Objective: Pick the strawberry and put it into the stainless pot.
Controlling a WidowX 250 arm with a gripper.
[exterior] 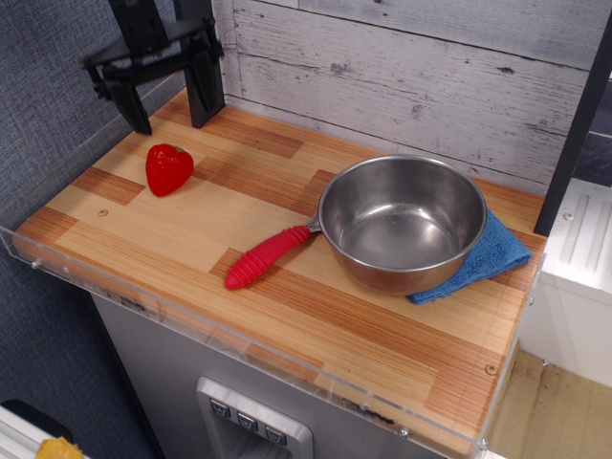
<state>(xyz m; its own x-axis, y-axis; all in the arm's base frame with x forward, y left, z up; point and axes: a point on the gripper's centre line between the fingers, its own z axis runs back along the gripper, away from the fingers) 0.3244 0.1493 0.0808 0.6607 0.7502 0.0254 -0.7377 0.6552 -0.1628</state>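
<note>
The strawberry (168, 169) is small, glossy red, and lies on the wooden counter at the left. The stainless pot (402, 222) stands right of centre, empty, with its red ribbed handle (265, 256) pointing toward the front left. My gripper (169, 113) is black and hangs open above the back left of the counter, just behind and above the strawberry. Its two fingers (133, 105) point down, spread apart, and hold nothing.
A blue cloth (483, 258) lies under the pot's right side. A dark post (201, 86) stands at the back left beside the gripper. A clear acrylic rim (239, 349) edges the counter's front and left. A whitewashed plank wall (411, 76) closes the back.
</note>
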